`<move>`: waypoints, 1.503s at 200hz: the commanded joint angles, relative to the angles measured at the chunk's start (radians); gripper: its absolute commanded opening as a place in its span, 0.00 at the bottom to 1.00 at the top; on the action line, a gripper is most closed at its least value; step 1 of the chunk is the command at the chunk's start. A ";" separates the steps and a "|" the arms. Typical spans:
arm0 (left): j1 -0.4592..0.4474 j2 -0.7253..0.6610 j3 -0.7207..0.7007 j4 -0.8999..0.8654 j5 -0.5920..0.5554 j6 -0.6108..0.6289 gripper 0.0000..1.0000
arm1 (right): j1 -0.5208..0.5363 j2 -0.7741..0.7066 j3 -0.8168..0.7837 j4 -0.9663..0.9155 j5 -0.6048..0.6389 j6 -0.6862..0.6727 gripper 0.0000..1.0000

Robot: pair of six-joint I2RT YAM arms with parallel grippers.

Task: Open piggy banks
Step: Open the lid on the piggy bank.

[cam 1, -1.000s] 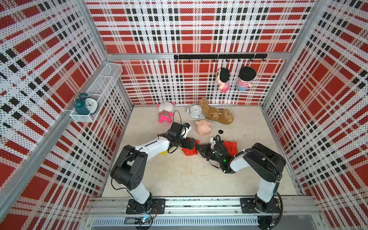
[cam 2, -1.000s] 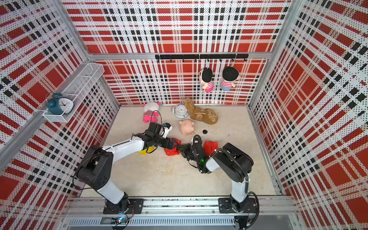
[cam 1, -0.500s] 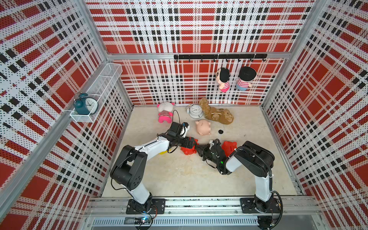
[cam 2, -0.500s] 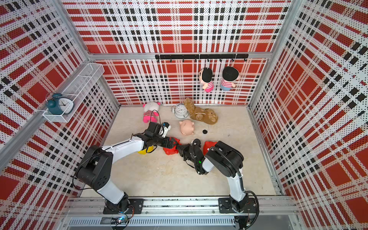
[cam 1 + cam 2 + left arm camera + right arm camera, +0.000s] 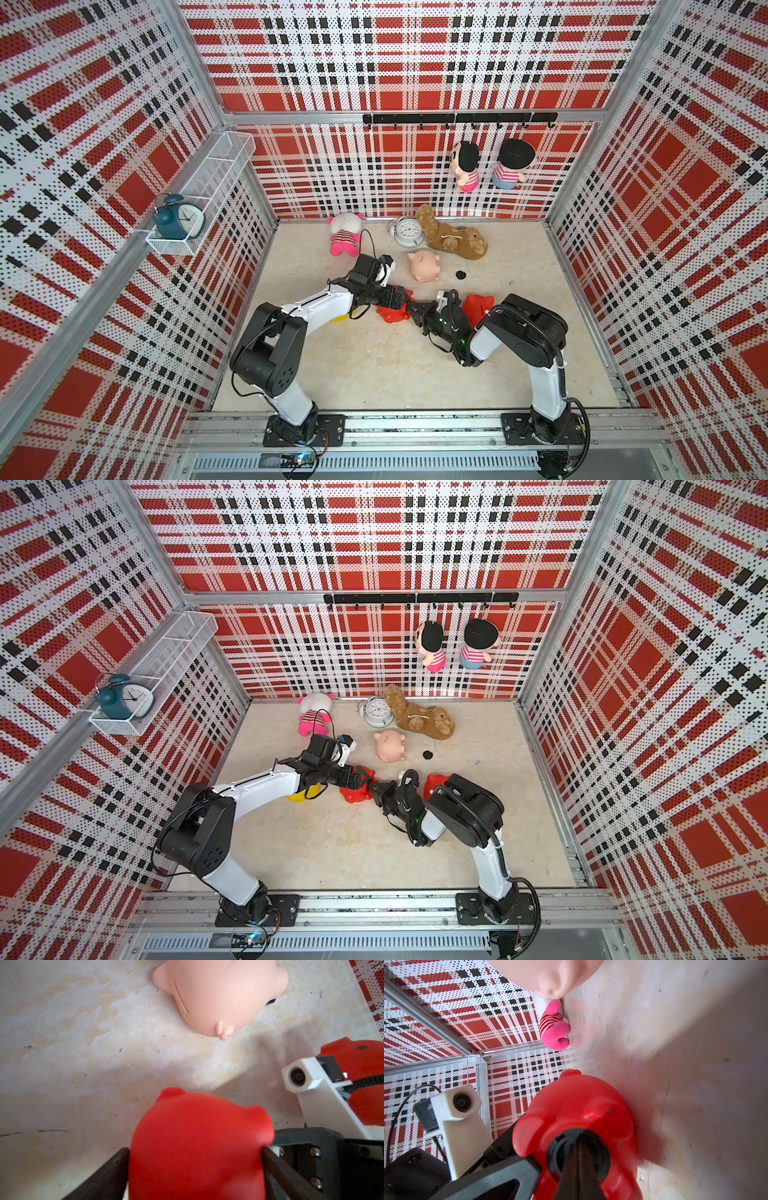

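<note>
My left gripper (image 5: 195, 1151) is closed wide on a red piggy bank (image 5: 392, 312), holding it on its side at mid table, one finger on each flank. Its round black belly plug (image 5: 560, 1153) faces my right gripper (image 5: 579, 1145), which is shut with its joined tips pushed into the plug's middle. Whether the tips pinch anything there is hidden. A second red piggy bank (image 5: 478, 309) lies just behind my right wrist. The pale pink piggy bank (image 5: 424, 266) lies farther back, a loose black plug (image 5: 460, 274) beside it. A yellow piggy bank (image 5: 301, 796) peeks from under my left forearm.
Along the back wall lie a pink-and-white striped plush (image 5: 345, 237), a white alarm clock (image 5: 409, 232) and a brown plush dog (image 5: 453, 241). Two dolls (image 5: 467, 166) hang from a hook rail. A wire shelf on the left wall holds a teal clock (image 5: 178, 216).
My right gripper has closed fully and slid left up to the held red piggy bank's plug, its elbow swinging inward. The left arm and its piggy bank have stayed put.
</note>
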 commanded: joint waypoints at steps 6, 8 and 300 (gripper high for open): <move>-0.025 0.050 -0.051 -0.136 0.102 0.011 0.94 | -0.006 -0.048 -0.003 0.007 0.001 -0.107 0.00; -0.025 0.050 -0.051 -0.136 0.102 0.011 0.94 | -0.007 -0.051 -0.003 0.005 0.001 -0.111 0.00; -0.001 0.057 -0.048 -0.139 0.066 -0.001 0.94 | -0.028 -0.236 -0.086 -0.230 0.015 -0.368 0.00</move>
